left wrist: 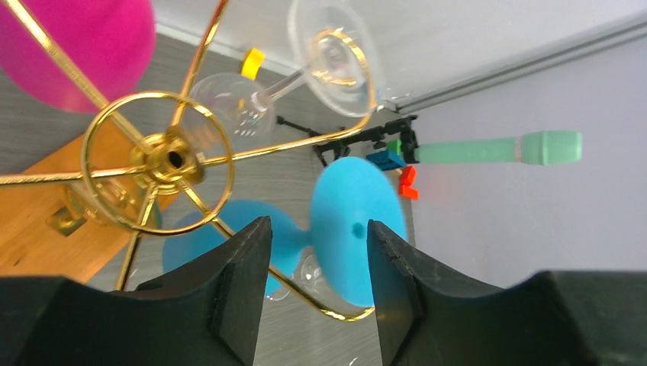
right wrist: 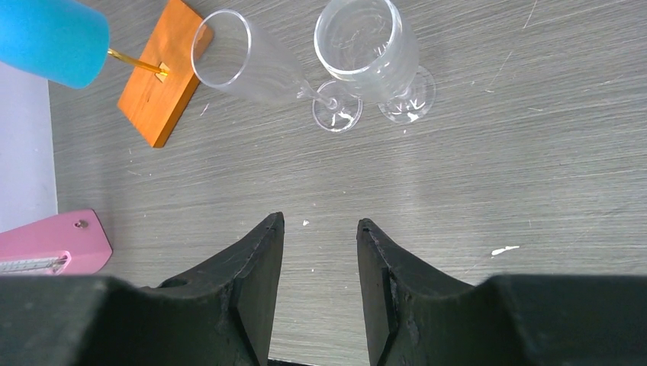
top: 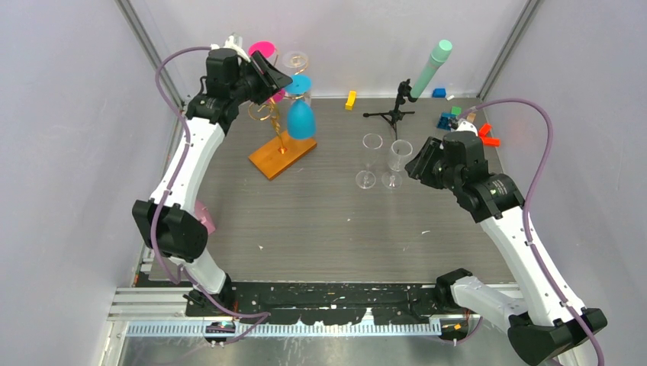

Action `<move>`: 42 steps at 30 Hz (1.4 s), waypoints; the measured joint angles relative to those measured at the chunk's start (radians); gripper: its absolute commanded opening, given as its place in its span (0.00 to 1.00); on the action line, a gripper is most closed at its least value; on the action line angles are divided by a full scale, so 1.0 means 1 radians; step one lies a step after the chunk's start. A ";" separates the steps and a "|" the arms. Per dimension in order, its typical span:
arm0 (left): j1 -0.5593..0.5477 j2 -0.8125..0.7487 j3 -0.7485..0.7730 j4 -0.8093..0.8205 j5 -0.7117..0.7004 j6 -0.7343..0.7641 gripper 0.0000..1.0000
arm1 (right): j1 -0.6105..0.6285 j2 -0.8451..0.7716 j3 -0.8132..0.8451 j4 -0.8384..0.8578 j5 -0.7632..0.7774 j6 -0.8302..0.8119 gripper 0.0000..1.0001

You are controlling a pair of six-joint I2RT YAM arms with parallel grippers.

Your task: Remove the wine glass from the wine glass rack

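The wine glass rack [top: 268, 114], a gold wire tree on an orange base [top: 281, 155], stands at the back left. A blue wine glass [top: 300, 116] hangs upside down from one arm. A pink glass [top: 263, 49] and a clear glass [top: 296, 59] hang higher up. My left gripper [top: 276, 78] is open at the top of the rack. In the left wrist view the blue glass's stem [left wrist: 297, 236] and foot [left wrist: 355, 229] show between my open fingers [left wrist: 319, 229], just beyond the tips, beside the gold hub [left wrist: 172, 158]. My right gripper [right wrist: 319, 225] is open and empty above the table.
Two clear glasses [top: 371, 160] [top: 397, 160] stand mid-table just left of the right gripper. A black tripod [top: 394, 113] holds a mint green cylinder [top: 431, 67] at the back. A yellow block [top: 350, 100] and coloured blocks [top: 465, 122] lie behind. A pink object [top: 204, 217] sits at the left edge.
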 measured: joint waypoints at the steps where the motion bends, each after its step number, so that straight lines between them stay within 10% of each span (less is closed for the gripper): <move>1: 0.001 0.000 -0.016 0.002 -0.004 -0.006 0.51 | 0.000 0.000 -0.002 0.000 0.000 0.000 0.45; 13: 0.005 -0.001 -0.060 0.077 0.039 -0.113 0.38 | 0.000 -0.002 -0.014 0.000 0.000 0.000 0.45; 21: 0.021 -0.001 -0.113 0.175 0.126 -0.225 0.01 | 0.000 -0.011 -0.018 0.000 0.000 0.000 0.45; 42: 0.053 -0.066 -0.243 0.436 0.260 -0.425 0.00 | 0.000 -0.022 -0.019 0.000 0.000 0.003 0.47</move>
